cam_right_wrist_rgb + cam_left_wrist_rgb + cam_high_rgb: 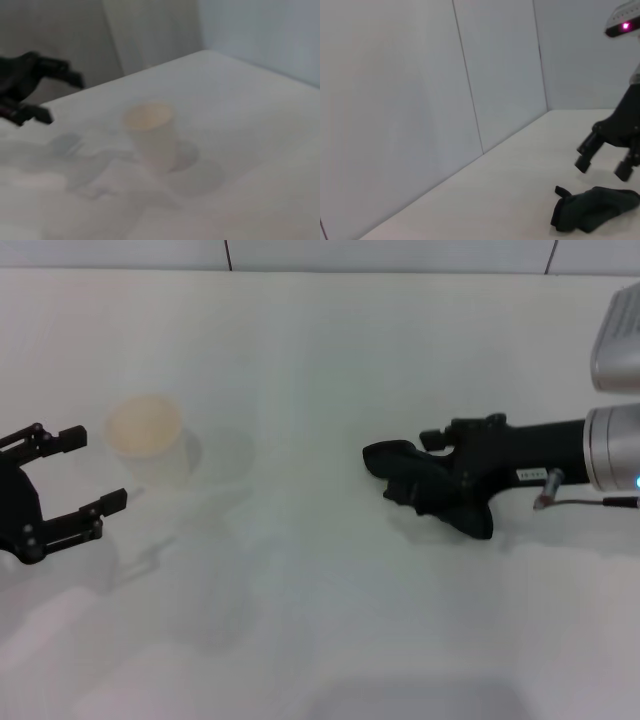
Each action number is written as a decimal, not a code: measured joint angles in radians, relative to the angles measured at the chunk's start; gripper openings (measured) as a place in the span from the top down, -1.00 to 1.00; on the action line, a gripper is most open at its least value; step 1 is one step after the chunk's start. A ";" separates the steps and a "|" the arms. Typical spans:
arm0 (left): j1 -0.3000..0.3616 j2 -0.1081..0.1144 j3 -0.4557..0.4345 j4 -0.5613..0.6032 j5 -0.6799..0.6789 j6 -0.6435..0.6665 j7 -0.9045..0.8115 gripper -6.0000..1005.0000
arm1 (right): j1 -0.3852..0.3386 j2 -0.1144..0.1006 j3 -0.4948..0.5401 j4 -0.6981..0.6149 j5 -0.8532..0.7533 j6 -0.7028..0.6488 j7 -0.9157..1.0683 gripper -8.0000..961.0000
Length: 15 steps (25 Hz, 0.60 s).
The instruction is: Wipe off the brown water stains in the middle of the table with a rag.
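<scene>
Right claw poised over dark rag, fingers parted, seemingly ungripped; no brown stain discerned on table. Left claw spread, idle.

A dark crumpled rag lies on the white table.

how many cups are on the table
1. The cup stands upright on the robot's left half of the table, just ahead of the open left gripper. Across from it, the right gripper hovers over the dark rag.
</scene>
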<state>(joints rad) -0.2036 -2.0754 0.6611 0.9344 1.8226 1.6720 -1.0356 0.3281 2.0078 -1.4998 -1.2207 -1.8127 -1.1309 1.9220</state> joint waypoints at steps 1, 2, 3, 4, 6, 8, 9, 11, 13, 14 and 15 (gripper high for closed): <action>0.000 0.000 0.000 0.000 0.000 0.002 -0.003 -0.53 | 0.000 -0.001 0.001 0.000 -0.001 -0.007 -0.005 -0.78; 0.002 0.000 0.000 0.000 0.000 0.003 -0.004 -0.53 | -0.001 -0.001 0.002 0.000 -0.001 -0.018 -0.012 -0.78; 0.003 0.000 0.000 0.001 0.000 0.004 -0.006 -0.53 | -0.002 -0.001 0.003 0.000 -0.001 -0.027 -0.017 -0.78; 0.005 0.000 0.000 0.001 0.000 0.005 -0.007 -0.53 | -0.005 -0.001 0.004 0.000 -0.002 -0.036 -0.024 -0.78; 0.006 0.000 0.001 0.001 0.000 0.009 -0.010 -0.53 | -0.012 -0.002 0.005 0.000 -0.002 -0.051 -0.048 -0.78; 0.007 0.000 0.002 0.001 0.000 0.015 -0.012 -0.53 | -0.019 -0.002 0.005 -0.002 -0.002 -0.055 -0.075 -0.78; 0.008 0.000 0.003 0.001 0.000 0.017 -0.012 -0.53 | -0.021 -0.002 0.006 -0.003 -0.002 -0.055 -0.089 -0.78; 0.008 0.000 0.004 0.000 0.000 0.020 -0.012 -0.53 | -0.022 -0.001 0.006 -0.004 -0.002 -0.056 -0.106 -0.78; 0.008 0.000 0.005 -0.001 0.000 0.025 -0.012 -0.53 | -0.020 -0.001 0.006 -0.001 0.000 -0.057 -0.111 -0.78; 0.007 0.000 0.005 -0.001 0.000 0.027 -0.012 -0.53 | -0.018 -0.001 0.006 0.000 0.001 -0.057 -0.110 -0.78; 0.006 0.000 0.005 -0.002 0.000 0.028 -0.012 -0.53 | -0.017 -0.001 0.006 0.000 0.001 -0.058 -0.109 -0.77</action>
<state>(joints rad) -0.1975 -2.0753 0.6657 0.9325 1.8221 1.7005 -1.0477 0.3116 2.0068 -1.4940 -1.2207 -1.8115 -1.1885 1.8130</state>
